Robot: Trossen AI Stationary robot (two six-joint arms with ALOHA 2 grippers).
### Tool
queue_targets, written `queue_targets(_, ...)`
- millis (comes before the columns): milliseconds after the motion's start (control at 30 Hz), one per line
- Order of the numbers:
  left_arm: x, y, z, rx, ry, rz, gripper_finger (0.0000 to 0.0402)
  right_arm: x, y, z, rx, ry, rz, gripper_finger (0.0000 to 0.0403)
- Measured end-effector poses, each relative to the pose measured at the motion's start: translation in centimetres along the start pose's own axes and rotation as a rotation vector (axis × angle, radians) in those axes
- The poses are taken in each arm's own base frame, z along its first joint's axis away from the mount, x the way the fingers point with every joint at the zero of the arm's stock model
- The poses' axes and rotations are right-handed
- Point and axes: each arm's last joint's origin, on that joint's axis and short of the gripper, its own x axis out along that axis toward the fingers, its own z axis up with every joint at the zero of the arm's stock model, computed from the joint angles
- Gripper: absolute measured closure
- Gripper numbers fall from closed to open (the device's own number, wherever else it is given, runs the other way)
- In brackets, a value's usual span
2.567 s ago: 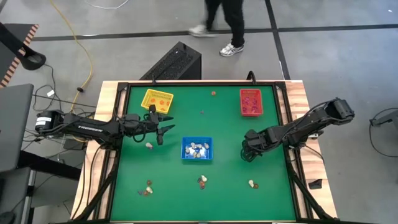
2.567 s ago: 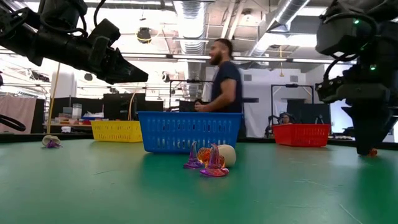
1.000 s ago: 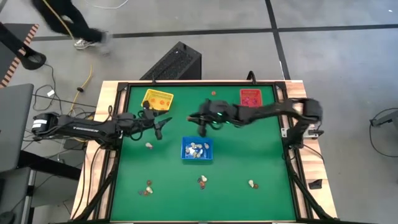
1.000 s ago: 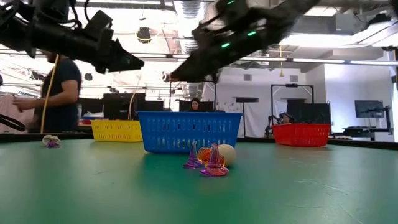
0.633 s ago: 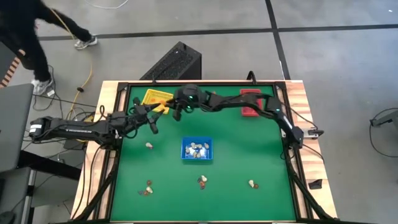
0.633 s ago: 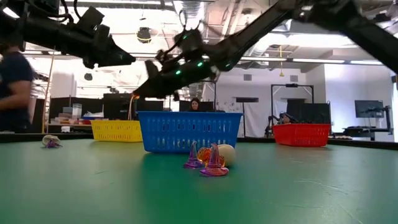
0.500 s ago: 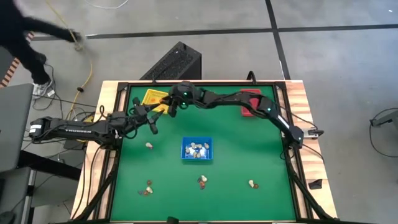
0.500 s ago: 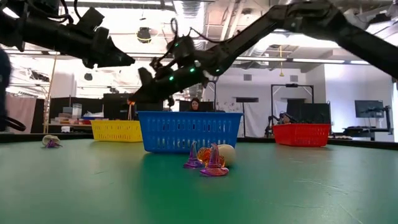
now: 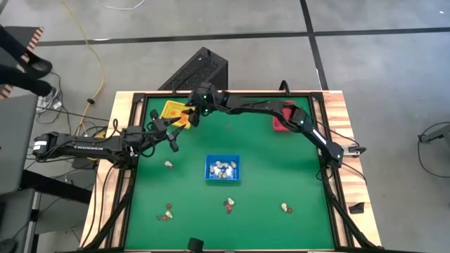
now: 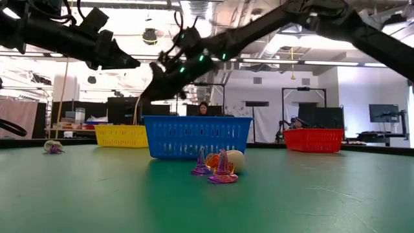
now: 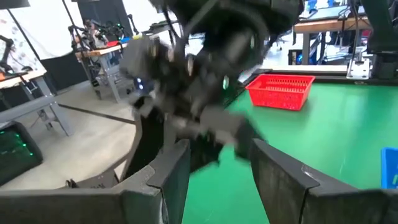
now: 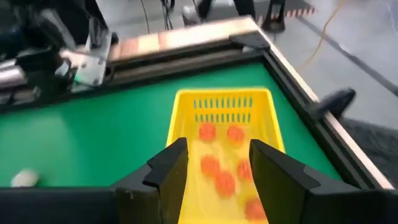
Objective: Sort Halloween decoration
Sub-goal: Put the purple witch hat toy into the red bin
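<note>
My right end effector (image 9: pixel 190 117) hangs over the yellow tray (image 12: pixel 225 144), fingers apart with nothing between them. Orange trinkets (image 12: pixel 218 167) lie in that tray. I think I am at the drop step for an orange piece. My left end effector (image 9: pixel 171 139) waits just beside it, open and empty too. More trinkets (image 9: pixel 229 204) sit on the green counter (image 9: pixel 281 161), near its front edge. Next I should swing back and pick one up.
</note>
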Motion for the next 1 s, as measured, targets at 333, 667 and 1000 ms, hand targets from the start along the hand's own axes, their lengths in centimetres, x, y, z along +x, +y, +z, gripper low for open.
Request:
queue_targets(333,0.0,-0.2,-0.1,-0.054,0.000,-0.056,0.0244,-11.9,4.3,4.5,-0.137,0.485,0.083,0.0224)
queue_targets(667,-0.2,-3.0,1.6,-0.109,0.251,-0.489,0.0244,-23.5,14.2,1.2,-0.265,0.734,0.175,0.0241)
queue_targets(1000,-2.4,-5.6,-0.5,0.044,0.985,-0.507,0.0244,-28.5,19.0,-8.5,-0.309,0.341,0.245,0.0241)
